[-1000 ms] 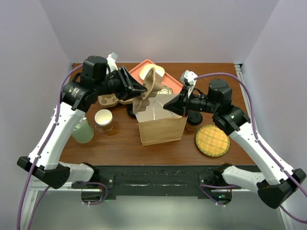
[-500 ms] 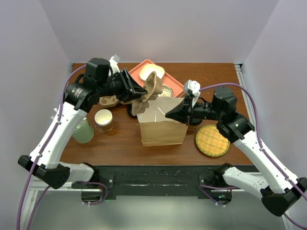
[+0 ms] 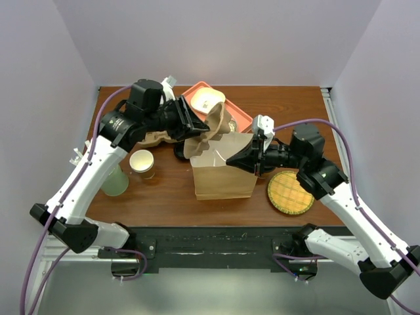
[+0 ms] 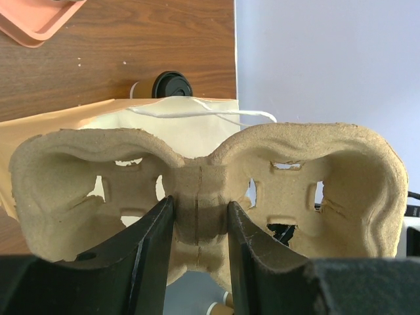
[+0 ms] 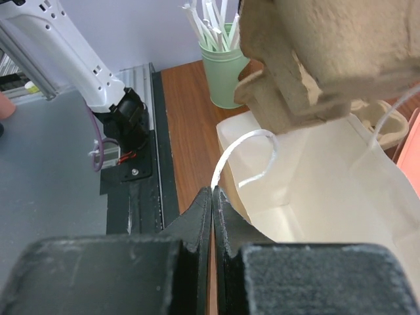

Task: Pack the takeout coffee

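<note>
Showing left pincer (image 4: 199, 210) clamped on cup carrier (image 4: 315, 177) above paper bag (image 3: 223, 180), right pincer (image 5: 212, 191) pinched closed on its cord handle, takeout coffee (image 4: 172, 84) beside.

Carrier (image 4: 315, 154): moulded paper pulp, rough, fibrous, matt. Bag (image 3: 223, 180): matt brown kraft paper, paler inside, with a white twisted cord handle (image 5: 256, 132). Table (image 3: 170, 190): wood-grain top with a slight sheen. Tray (image 4: 39, 20): smooth salmon plastic. Coffee (image 4: 172, 84): glossy black plastic lid on a brown paper cup. Mat (image 3: 290, 192): woven, straw-like fibre. Left gripper (image 4: 199, 205) fingers (image 4: 147, 256): matt black plastic.
</note>
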